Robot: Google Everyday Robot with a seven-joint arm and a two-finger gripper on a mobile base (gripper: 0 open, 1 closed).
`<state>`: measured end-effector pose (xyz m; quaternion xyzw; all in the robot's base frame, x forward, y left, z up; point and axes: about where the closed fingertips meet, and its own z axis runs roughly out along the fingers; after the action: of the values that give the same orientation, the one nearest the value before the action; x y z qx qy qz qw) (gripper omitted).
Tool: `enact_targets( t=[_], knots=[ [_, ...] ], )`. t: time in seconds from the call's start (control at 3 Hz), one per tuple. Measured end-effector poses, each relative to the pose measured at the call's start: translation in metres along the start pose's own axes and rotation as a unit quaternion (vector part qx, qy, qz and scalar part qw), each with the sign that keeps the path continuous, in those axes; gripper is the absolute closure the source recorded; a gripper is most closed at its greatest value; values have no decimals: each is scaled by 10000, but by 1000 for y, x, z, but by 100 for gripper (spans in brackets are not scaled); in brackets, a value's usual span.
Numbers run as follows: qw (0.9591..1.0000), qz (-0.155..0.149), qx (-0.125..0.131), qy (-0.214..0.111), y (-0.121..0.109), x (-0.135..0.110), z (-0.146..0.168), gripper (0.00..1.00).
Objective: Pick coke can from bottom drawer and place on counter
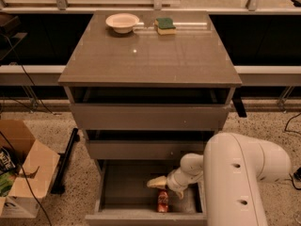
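The coke can (pixel 162 201), red with a silver top, stands upright in the open bottom drawer (pixel 126 188), near its front and right of centre. My gripper (pixel 160 183) reaches into the drawer from the right, just above and behind the can, with its cream tip pointing left. The bulky white arm (pixel 235 182) fills the lower right and hides the drawer's right side. The grey-brown counter (pixel 150 55) tops the cabinet above.
A white bowl (pixel 122 22) and a green-and-yellow sponge (pixel 165 25) sit at the counter's back edge. The two upper drawers (pixel 150 117) are pulled partly out above the bottom one. An open cardboard box (pixel 21 173) stands on the floor at left.
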<state>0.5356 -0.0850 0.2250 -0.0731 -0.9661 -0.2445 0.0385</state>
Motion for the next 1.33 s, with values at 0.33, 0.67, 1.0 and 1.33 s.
enact_targets(
  t=[0.33,0.67,1.0,1.33],
  knots=[
    [9995,292,-74,120,-17,4,19,0],
    [9981,545,-84,267,-31,6,38,0],
    [9962,777,-72,393,-44,7,57,0],
    [9944,893,-22,571,-48,10,77,16]
  ],
)
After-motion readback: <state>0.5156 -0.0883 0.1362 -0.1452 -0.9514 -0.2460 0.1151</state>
